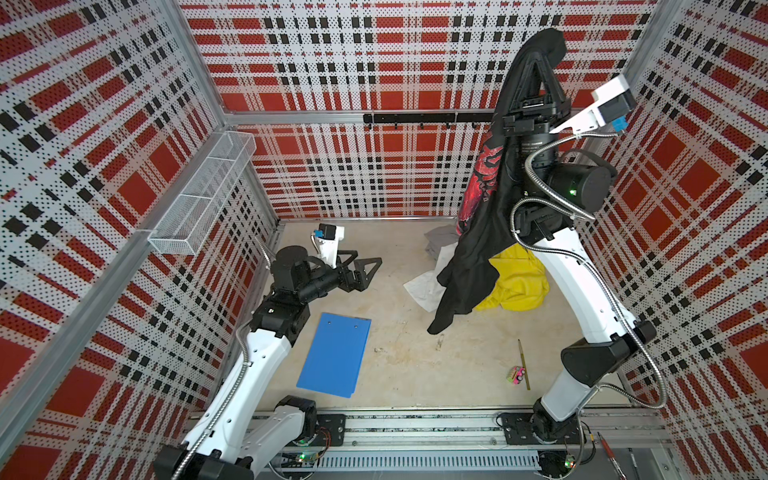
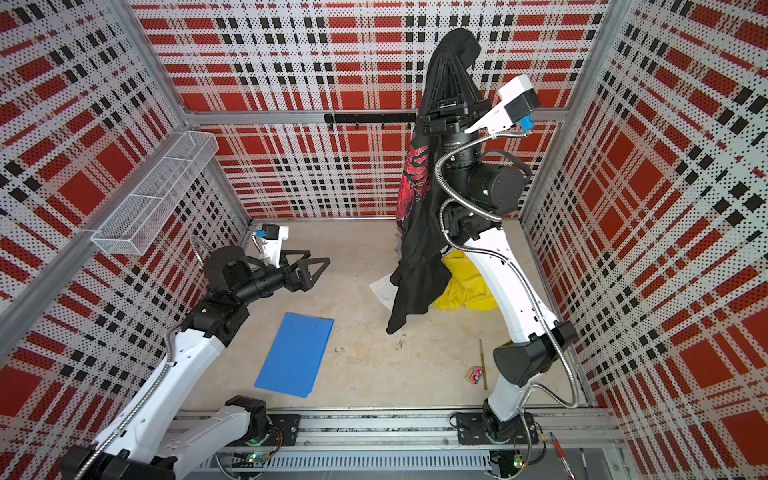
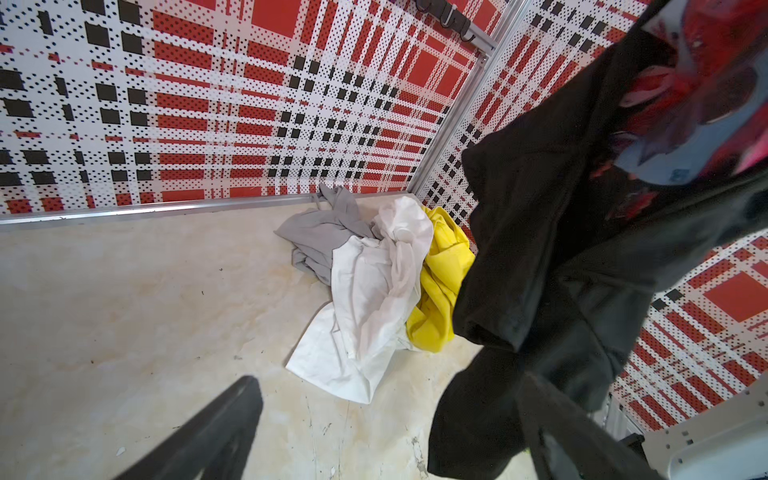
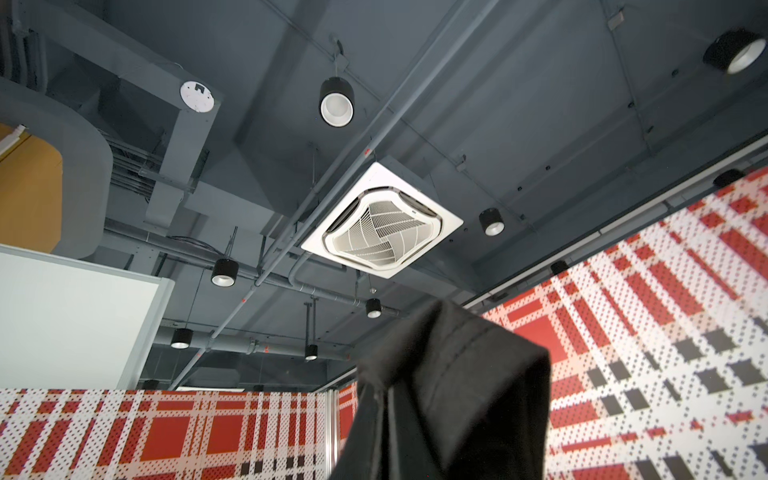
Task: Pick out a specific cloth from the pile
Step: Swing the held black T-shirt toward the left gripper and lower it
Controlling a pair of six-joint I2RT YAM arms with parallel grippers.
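1. Hanging limp at upper right from the clamped right gripper, above the pile: the cloth.
2. Likely soft, light, floppy; best pinched at a bunched fold.
3. Left gripper spread wide, holding nothing.

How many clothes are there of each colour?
Black T-shirt with red print: 1
Bright yellow garment: 1
White cloth: 1
Grey cloth: 1
Total: 4

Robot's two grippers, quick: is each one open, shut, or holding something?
Left gripper: open, holding nothing.
Right gripper: shut on the large black T-shirt-like cloth with red print, held high.
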